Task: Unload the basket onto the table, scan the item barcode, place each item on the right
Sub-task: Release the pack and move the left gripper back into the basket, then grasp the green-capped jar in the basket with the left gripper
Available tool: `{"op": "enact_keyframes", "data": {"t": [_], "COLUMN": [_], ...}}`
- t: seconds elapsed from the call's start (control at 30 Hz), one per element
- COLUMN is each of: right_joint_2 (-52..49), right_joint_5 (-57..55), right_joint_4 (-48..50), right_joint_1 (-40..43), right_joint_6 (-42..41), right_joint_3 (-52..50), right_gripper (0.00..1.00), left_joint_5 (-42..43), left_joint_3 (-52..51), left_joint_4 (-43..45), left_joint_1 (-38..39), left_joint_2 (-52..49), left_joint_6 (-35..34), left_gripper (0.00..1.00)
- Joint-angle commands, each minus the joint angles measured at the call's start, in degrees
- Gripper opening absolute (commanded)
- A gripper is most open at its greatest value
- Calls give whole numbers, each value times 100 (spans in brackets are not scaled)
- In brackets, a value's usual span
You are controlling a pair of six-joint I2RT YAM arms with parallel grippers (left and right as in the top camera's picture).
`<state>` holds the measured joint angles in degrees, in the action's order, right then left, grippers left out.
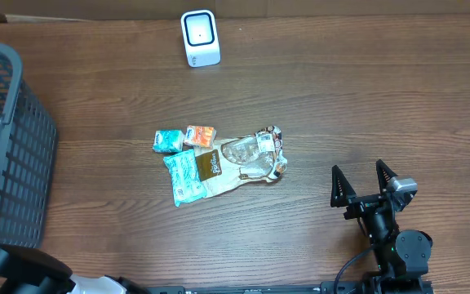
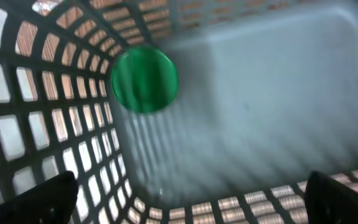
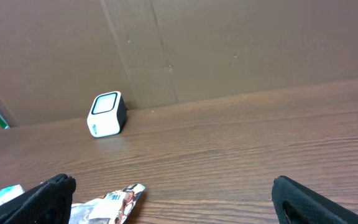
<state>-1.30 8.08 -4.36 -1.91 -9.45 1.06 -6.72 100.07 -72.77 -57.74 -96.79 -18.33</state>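
Observation:
The white barcode scanner [image 1: 200, 37] stands upright at the back of the table, also in the right wrist view as the scanner [image 3: 107, 114]. A small pile of items lies mid-table: a clear and brown snack bag [image 1: 245, 162], a large teal packet [image 1: 184, 176], a small teal packet [image 1: 167, 140] and an orange packet [image 1: 201, 135]. My right gripper [image 1: 364, 181] hovers open to the right of the pile, holding nothing; the bag's corner [image 3: 107, 204] shows near its left finger. My left gripper [image 2: 188, 205] is open over the basket's inside, where a green round object [image 2: 144, 79] lies.
A grey plastic mesh basket [image 1: 11, 122] stands at the table's left edge, and its inside fills the left wrist view. A cardboard wall [image 3: 229, 43] backs the table behind the scanner. Bare wooden tabletop [image 1: 365, 98] lies between scanner and right gripper.

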Motion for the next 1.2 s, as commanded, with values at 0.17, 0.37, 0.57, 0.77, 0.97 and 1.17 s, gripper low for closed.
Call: {"op": "enact_keyframes", "data": {"t": [0.17,0.37,0.57,0.77,0.97,1.17], "right_joint_2": [4,4,4,4,4,4], "right_joint_5": [-50,-50,-50,-52,-50,-50], "right_joint_4": [17,17,17,17,17,17], "right_joint_1": [-4,-4,-4,-4,-4,-4], "right_joint_6": [-61,-59,-61,-59,-61,-61], "right_joint_3": [-57,-57,-57,-57,-57,-57], "right_gripper": [100,100,100,100,100,100], "left_joint_5": [-186,-184,-205,-245,-516,-791], "left_joint_3": [-1185,-1436,-1436,-1436,-1436,-1436], "left_joint_4": [1381,1904,2111,2205,2229,2273], "left_joint_1": [-199,-216,-271,-284,-306,-348], "left_joint_2": [-142,-192,-343,-640,-911,-929], "left_joint_6": [372,750,807,861,955,890], "left_gripper": [99,100,100,100,100,100]}}
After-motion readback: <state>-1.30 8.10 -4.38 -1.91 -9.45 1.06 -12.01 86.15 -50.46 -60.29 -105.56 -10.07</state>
